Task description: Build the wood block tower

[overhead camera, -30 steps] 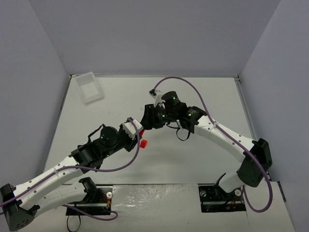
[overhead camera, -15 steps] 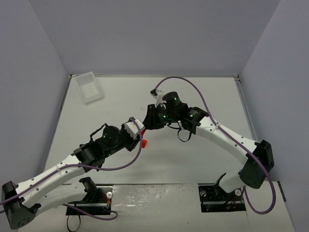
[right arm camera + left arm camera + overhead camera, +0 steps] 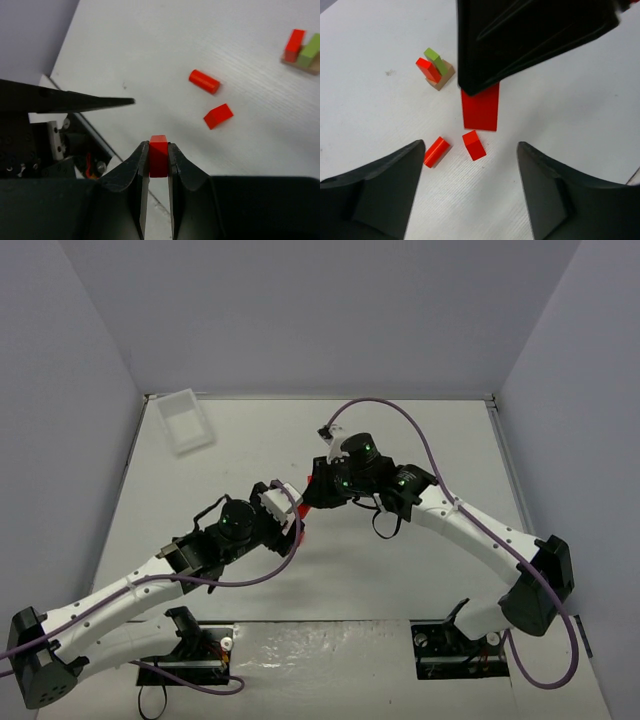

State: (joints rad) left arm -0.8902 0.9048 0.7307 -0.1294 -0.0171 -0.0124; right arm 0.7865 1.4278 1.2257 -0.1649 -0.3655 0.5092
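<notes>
While right pincer (image 3: pixel 158 149) clamps block (image 3: pixel 159 159), left (image 3: pixel 470 144) (apparently) gapes.

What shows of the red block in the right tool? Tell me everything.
The red block is a flat rectangular slab, evenly red, painted wood by its look, smooth with crisp edges. The right tool is shut on it, a finger on either side, with one end sticking out past the fingertips. It hangs above the table and does not touch it. The open left tool is apart from it.
</notes>
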